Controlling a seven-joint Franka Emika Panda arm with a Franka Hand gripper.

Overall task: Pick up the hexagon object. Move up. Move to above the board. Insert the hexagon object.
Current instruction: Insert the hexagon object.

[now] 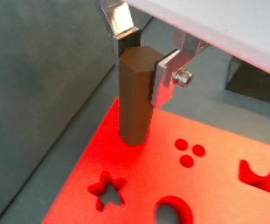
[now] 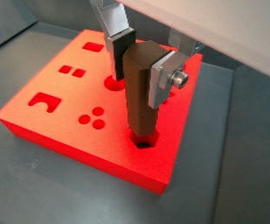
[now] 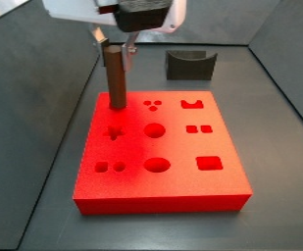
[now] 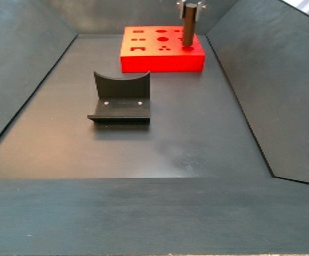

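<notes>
The gripper [image 2: 141,63] is hanging over a corner cut-out of the large flat bright red board [image 3: 180,176], its silver plate fingers [image 2: 164,77] clamping the top of the slim tall brown wooden hexagon peg [image 2: 140,96] from opposite sides. The peg is standing upright, its lower end hovering just above the hexagon hole near the board's corner. Holding it high on the shaft is probably keeping the fingers clear of the board surface while the peg is going down. In a side view the peg [image 3: 116,76] is rising at the board's far corner, beside the three-dot cut-out [image 3: 153,103]. The board is lying at one end of the dark grey worktop [image 4: 184,140]; the dark L-shaped fixture [image 4: 119,97] is standing well apart, mid-floor, not involved. Judging by this, insertion is close, not yet begun.
</notes>
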